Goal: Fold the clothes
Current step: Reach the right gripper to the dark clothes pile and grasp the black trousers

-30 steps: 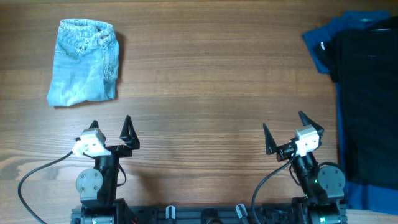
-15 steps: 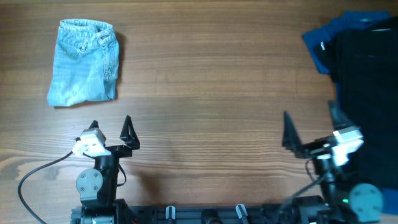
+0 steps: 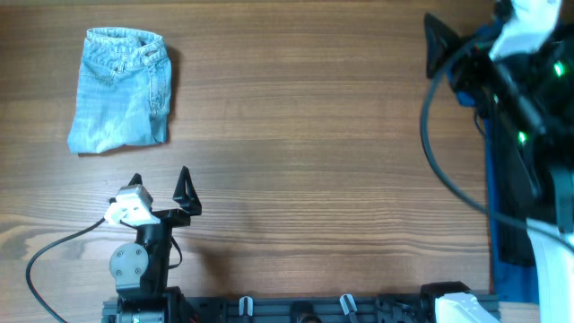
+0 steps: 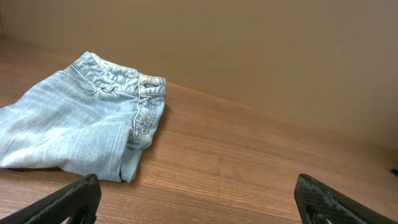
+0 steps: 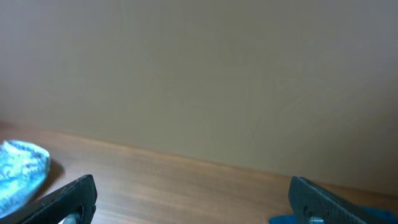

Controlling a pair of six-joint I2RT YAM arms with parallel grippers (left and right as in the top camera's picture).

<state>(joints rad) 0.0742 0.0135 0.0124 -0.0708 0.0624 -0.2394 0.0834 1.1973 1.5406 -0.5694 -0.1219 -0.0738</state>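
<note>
**A:** What are the fingers doing?

**B:** The left fingers (image 4: 196, 183) are spread wide with nothing between them, low over the tabletop (image 3: 296, 135) near the front edge. The right fingers (image 5: 191, 185) are just as wide apart and empty. That arm reaches out over the far right corner, above the pile.

**A:** And the clothes?

**B:** A light-blue denim piece (image 3: 121, 90) lies bundled at the far left, well apart from both arms. At the right edge a black garment (image 3: 509, 235) lies on a dark blue garment (image 3: 507, 285), partly hidden by the arm.

**A:** So the step is fetching the next piece?

**B:** That is my reading. To do it well, I'd lower the fingers onto an edge of the black fabric and pinch the top layer only, so the blue one stays put. Then I'd draw it to the bare middle, where the left arm can take a second corner.

**A:** Any brand or label?

**B:** None readable. The denim shows only its waistband and seams.
</note>
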